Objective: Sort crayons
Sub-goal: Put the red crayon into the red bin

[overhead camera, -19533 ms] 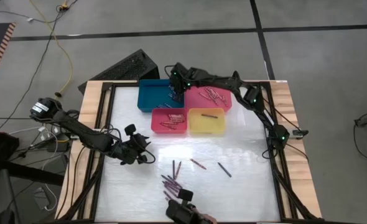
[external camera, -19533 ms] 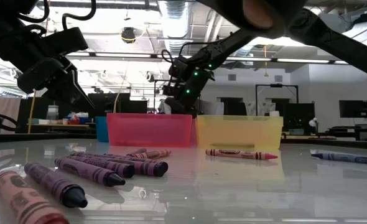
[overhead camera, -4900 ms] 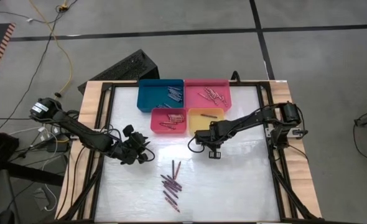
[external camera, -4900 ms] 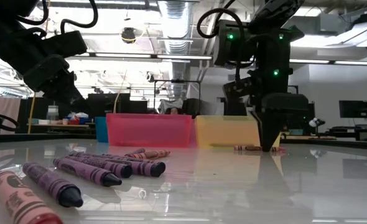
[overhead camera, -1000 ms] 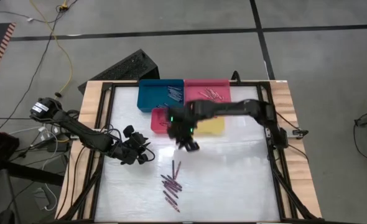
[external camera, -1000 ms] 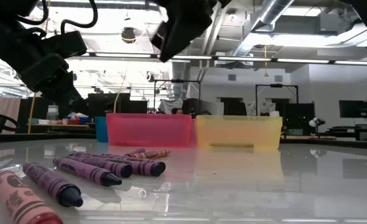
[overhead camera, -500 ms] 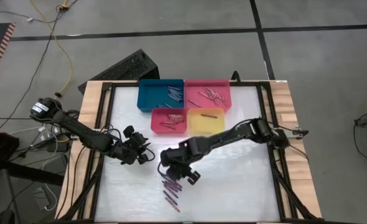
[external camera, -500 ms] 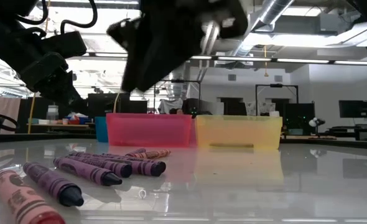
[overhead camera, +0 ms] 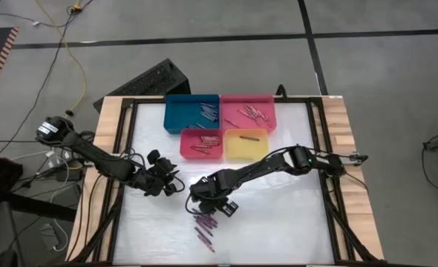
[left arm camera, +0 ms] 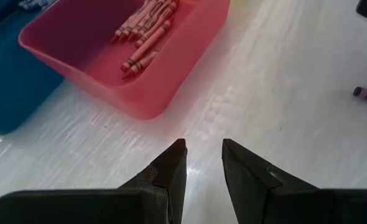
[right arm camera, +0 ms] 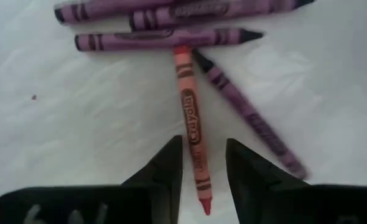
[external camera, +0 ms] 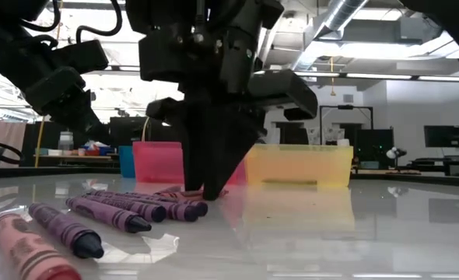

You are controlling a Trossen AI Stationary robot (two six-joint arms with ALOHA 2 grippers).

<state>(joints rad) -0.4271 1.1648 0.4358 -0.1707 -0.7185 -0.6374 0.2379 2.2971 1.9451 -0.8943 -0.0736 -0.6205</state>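
Observation:
Several purple crayons lie in a loose pile on the white table, near its front edge. A red crayon lies flat on the table at the pile's far side, next to a purple one. My right gripper is open and points steeply down, low over the table. One finger stands on each side of the red crayon; whether they touch it, I cannot tell. In the low view the right gripper has its tips close to the table. My left gripper hovers open with nothing between its fingers, left of the pile.
Four trays stand at the far side: blue, pink, red and yellow, each with crayons inside. The red tray lies just beyond my left gripper. Bare white table spreads right of the pile.
My right gripper has swung from the blue and pink trays toward the table's near edge and down to the crayon pile. It rolled at the wrist and now straddles the red crayon. The two loose crayons right of the pile are gone from the table.

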